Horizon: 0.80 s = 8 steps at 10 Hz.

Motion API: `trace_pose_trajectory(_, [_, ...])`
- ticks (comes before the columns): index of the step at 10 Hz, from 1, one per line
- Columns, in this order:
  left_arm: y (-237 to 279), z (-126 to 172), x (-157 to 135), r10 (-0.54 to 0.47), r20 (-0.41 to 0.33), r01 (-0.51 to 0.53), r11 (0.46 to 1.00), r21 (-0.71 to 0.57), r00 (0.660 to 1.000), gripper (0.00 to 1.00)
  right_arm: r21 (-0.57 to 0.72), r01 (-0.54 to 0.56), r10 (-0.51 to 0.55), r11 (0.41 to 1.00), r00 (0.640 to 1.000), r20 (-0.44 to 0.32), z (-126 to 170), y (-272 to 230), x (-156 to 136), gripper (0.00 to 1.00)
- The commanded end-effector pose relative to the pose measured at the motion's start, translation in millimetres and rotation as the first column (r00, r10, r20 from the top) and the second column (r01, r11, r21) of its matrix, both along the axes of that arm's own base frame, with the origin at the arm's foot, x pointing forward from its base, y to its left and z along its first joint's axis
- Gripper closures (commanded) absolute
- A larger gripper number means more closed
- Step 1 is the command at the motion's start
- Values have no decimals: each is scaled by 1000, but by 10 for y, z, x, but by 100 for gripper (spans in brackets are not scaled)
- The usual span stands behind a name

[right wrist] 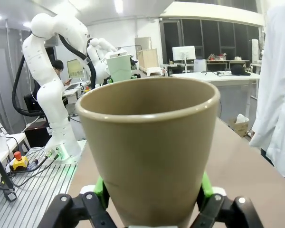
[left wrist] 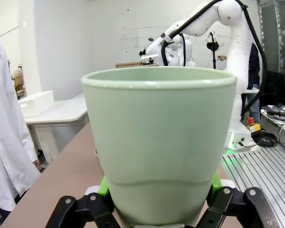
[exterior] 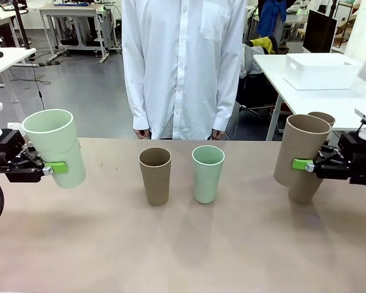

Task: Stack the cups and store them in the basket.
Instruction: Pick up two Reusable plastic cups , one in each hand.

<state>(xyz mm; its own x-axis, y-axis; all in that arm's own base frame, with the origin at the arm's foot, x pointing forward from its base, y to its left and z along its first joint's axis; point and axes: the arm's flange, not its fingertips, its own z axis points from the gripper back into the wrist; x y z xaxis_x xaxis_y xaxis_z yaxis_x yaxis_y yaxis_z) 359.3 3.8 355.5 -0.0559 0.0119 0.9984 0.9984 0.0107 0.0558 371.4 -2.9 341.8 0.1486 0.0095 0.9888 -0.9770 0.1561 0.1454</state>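
My left gripper (exterior: 57,166) is shut on a mint green cup (exterior: 53,145) and holds it tilted above the table's left edge; in the left wrist view the left gripper (left wrist: 159,191) clasps the same cup (left wrist: 159,142) near its base. On the right, my right gripper (exterior: 304,165) is shut on a tan cup (exterior: 302,146), seen close in the right wrist view as the right gripper (right wrist: 152,191) around the tan cup (right wrist: 149,142). Another tan cup's lower part (exterior: 305,194) shows beneath it, and a tan rim (exterior: 322,116) behind. A tan cup (exterior: 155,176) and a mint cup (exterior: 207,174) stand upright mid-table. The white basket (exterior: 320,72) sits on a white side table at far right.
A person in a white shirt (exterior: 183,61) stands at the far side of the brown table (exterior: 183,250), hands hanging at the table's edge. The near half of the table is bare. The white side table (exterior: 329,97) stands beyond the right corner.
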Motion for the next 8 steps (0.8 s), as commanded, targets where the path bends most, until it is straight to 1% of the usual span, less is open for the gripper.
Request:
trace_pose_trajectory(1, [-137,-65,-510,-12,30,12,1000,-18,999,15,29,16,-18,999,999,45,-142,538,-1970,14])
trace_pose_trajectory(3, [-188,-47,-509,7,44,-6,1000,-19,999,15,16,-8,8,1000,999,35,-52,521,-1985,14])
trace_pose_trajectory(4, [-209,-31,-501,15,50,-13,999,-37,999,15,24,-46,46,999,999,23,43,505,-2014,14])
trace_pose_trajectory(5, [0,-45,0,-3,14,3,1000,0,1000,15,20,-10,10,1000,1000,9,-91,-131,-60,14])
trace_pose_trajectory(8, [0,-45,0,-3,14,3,1000,0,1000,15,20,-10,10,1000,1000,9,-91,-131,-60,14])
